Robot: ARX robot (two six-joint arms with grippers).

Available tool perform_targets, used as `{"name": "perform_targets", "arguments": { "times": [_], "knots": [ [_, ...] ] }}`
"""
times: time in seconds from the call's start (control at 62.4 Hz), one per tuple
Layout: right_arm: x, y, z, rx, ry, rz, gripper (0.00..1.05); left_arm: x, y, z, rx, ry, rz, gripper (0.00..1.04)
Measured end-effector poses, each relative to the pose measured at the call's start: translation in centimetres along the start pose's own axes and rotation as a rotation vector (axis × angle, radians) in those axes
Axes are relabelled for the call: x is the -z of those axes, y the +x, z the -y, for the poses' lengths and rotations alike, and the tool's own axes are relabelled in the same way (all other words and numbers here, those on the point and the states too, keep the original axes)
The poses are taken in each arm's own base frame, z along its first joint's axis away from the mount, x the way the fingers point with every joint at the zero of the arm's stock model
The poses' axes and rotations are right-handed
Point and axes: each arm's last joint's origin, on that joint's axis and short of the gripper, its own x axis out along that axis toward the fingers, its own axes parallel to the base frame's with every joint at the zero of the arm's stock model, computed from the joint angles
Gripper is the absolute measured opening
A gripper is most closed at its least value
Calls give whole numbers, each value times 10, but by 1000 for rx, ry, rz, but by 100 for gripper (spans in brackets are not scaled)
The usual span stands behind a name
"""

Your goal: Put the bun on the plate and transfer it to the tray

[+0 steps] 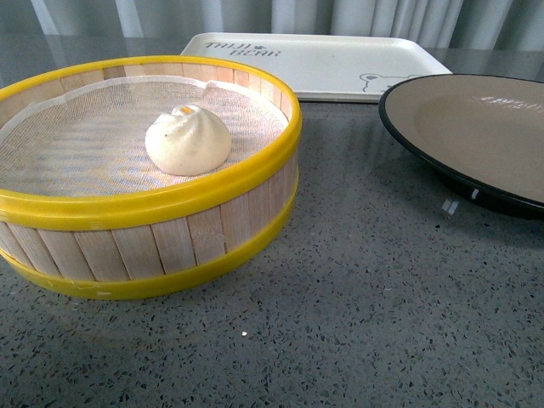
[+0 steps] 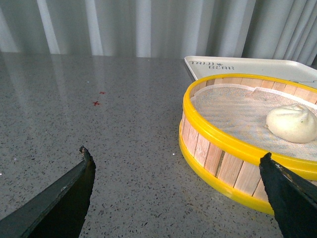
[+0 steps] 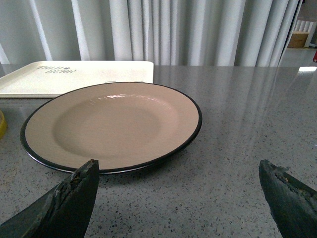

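The off-white bun (image 1: 188, 140) sits on the cloth inside a yellow-rimmed wooden steamer basket (image 1: 153, 208) at the left; it also shows in the left wrist view (image 2: 292, 123). The taupe plate (image 1: 476, 132) with a black rim rests empty on the table at the right, also in the right wrist view (image 3: 111, 124). The cream tray (image 1: 314, 61) lies behind both, empty. My left gripper (image 2: 176, 161) is open above bare table, short of the basket (image 2: 233, 148). My right gripper (image 3: 178, 171) is open, just short of the plate's near rim. Neither arm shows in the front view.
The grey speckled table (image 1: 365, 314) stretches in front of the basket and plate. Grey curtains (image 3: 163, 29) hang behind the table. Two small red marks (image 2: 96, 102) lie on the table left of the basket.
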Motion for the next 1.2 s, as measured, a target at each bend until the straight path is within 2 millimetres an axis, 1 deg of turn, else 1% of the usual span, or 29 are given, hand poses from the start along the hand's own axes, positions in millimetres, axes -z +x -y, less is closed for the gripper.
{"name": "perform_targets", "arguments": {
  "times": [0.978,1.01,1.026,1.042,1.074,1.122,1.202],
  "knots": [
    [0,0,0,0,0,0,96,0,0,0,0,0,0,98],
    [0,0,0,0,0,0,96,2,1,-1,-60,-44,-104,98],
    [0,0,0,0,0,0,96,2,1,-1,-102,-59,-193,98],
    [0,0,0,0,0,0,96,2,2,-2,-162,-95,-321,98],
    [0,0,0,0,0,0,96,2,4,-4,-231,-142,-458,98],
    [0,0,0,0,0,0,96,5,8,-5,-275,-169,-529,98],
    [0,0,0,0,0,0,96,-1,13,-6,-299,-226,-500,98]
  ]
}}
